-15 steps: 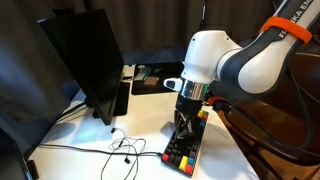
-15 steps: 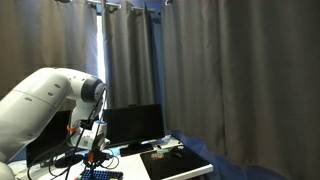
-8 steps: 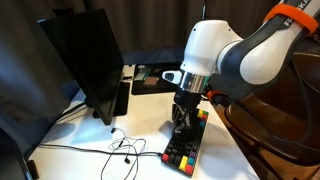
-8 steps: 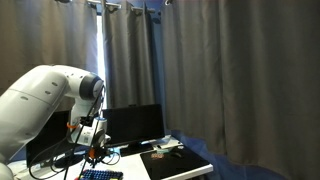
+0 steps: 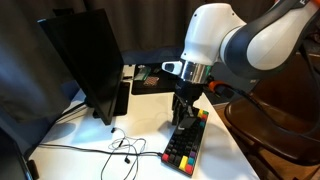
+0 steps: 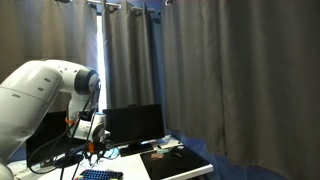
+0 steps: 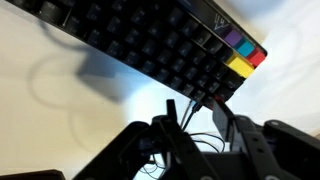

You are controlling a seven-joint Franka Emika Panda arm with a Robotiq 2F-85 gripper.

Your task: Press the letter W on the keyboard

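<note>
The keyboard (image 5: 187, 146) is a narrow black one with red, yellow and green keys. It lies on the white table and also shows in an exterior view (image 6: 100, 174). In the wrist view the keyboard (image 7: 150, 45) runs across the top, with purple, yellow and red keys at its right end. My gripper (image 5: 182, 118) hangs fingers-down a little above the keyboard's far half, not touching it. In the wrist view the gripper (image 7: 193, 108) has its fingers about half open and holds nothing.
A black monitor (image 5: 85, 60) stands at the left on the white table (image 5: 80, 150). A thin black cable (image 5: 122, 148) lies loose in front of it. A black pad with small items (image 5: 150, 78) lies at the back. Dark curtains (image 6: 220, 70) hang behind.
My gripper has risen from just over the keys to a little higher above the keyboard. The keyboard has not moved.
</note>
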